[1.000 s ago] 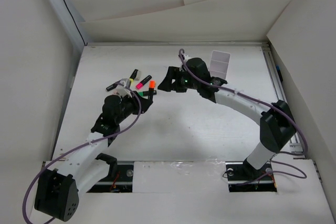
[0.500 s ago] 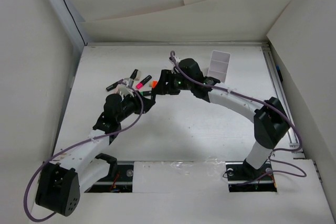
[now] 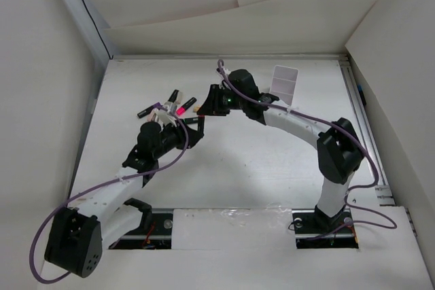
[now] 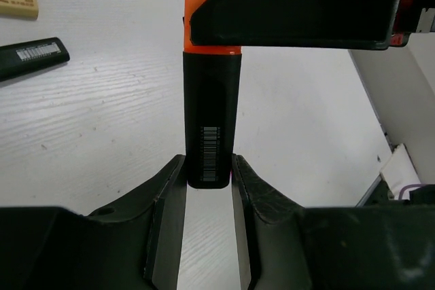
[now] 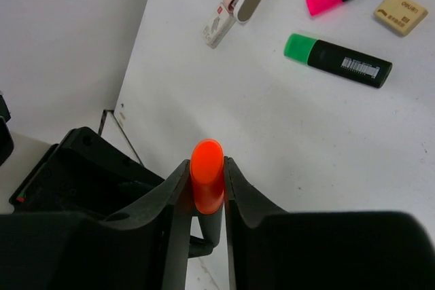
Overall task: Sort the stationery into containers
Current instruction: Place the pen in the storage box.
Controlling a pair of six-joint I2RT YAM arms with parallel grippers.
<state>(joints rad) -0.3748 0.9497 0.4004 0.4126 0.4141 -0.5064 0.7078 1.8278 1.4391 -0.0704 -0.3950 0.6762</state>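
1. Top view: the left tool (image 3: 192, 129) and the right tool (image 3: 206, 108) are being held tip to tip over the bench (image 3: 258, 161), just beside the loose markers. The white box (image 3: 284, 83) is sitting well apart, toward the right rear. The piece shared between the tools is too small to be made out here.
2. Left wrist view: the orange marker (image 4: 211, 113) is being clamped at its black butt end by the left tool, whose jaws are closed against the barrel. Its long axis is running up the picture, cap end at the top, where the right tool is covering it.
3. Right wrist view: the orange cap is being pinched by the right tool (image 5: 206, 185), closed to the cap's width. The green marker (image 5: 338, 62) is lying on the bench beyond. The orange marker is judged light, stiff and smooth, so likely slippery. Its cap may pull off, so the barrel is judged the safer hold.
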